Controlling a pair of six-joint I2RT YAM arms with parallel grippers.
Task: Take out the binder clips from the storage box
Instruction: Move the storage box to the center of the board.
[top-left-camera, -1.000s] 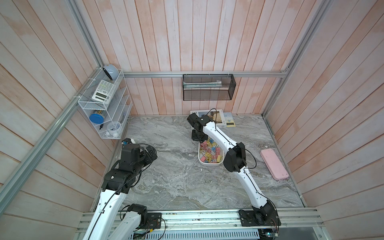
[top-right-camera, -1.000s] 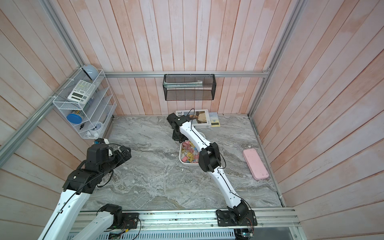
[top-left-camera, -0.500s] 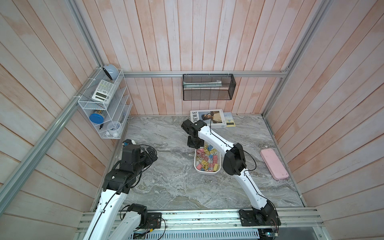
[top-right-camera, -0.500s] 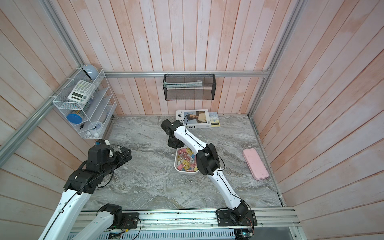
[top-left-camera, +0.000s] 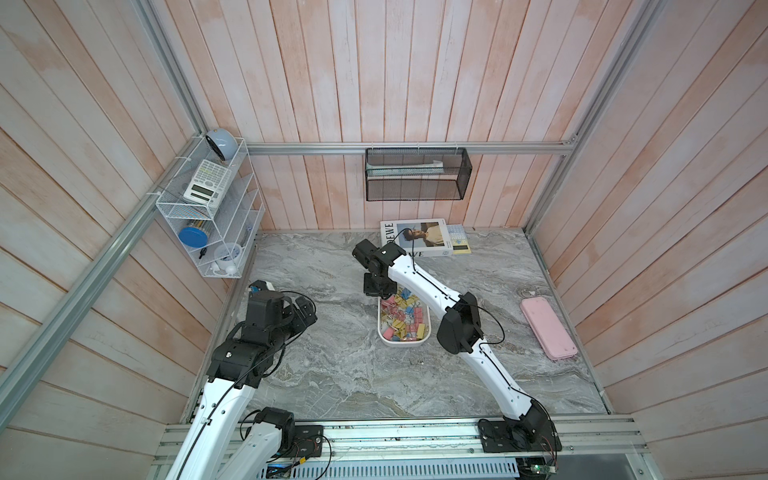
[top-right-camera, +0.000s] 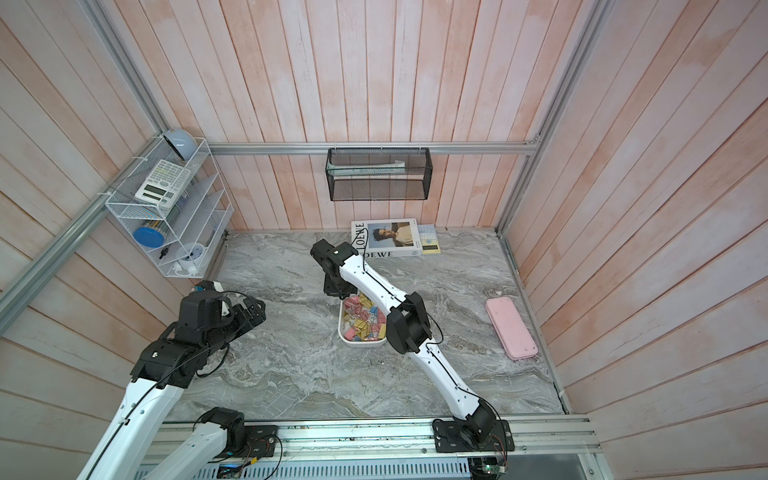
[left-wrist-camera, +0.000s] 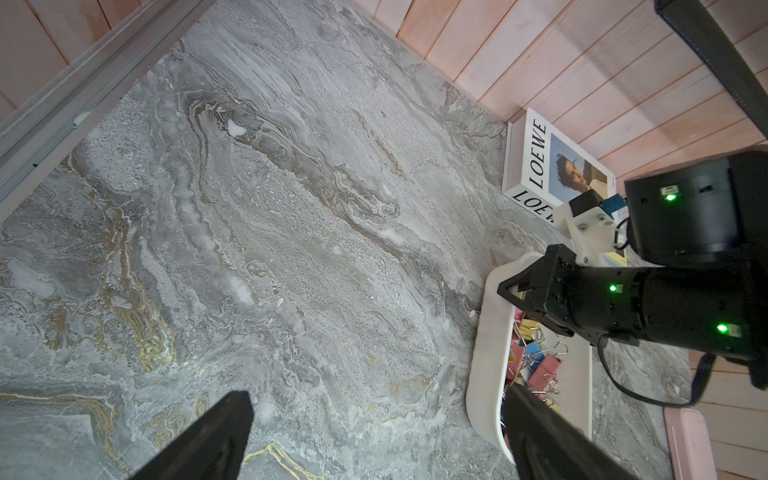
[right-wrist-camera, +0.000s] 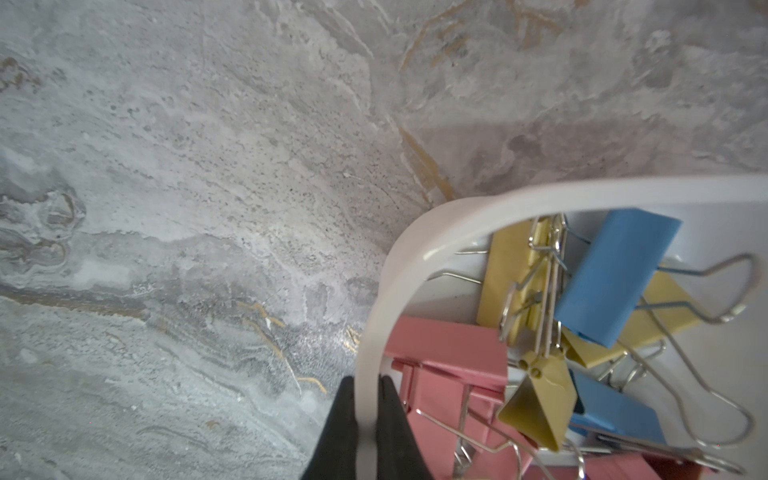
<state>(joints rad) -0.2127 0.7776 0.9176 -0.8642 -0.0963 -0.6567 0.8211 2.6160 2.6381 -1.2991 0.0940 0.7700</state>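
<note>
Right hand (right-wrist-camera: 368, 388) (mostly cropped) pinches storage box (right-wrist-camera: 582, 193) rim.

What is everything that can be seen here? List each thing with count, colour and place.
storage box: one, white; mid-table
binder clips: many, pink, yellow, blue; heaped in the storage box
book: one, white cover; by the back wall
pink case: one; table's right side
mesh basket: one, black; on the back wall
wire rack: one, white; left wall, holds a calculator
table: one, grey marble
left gripper: open, black; above bare table
right gripper: shut, black; pinching the storage box rim
</note>
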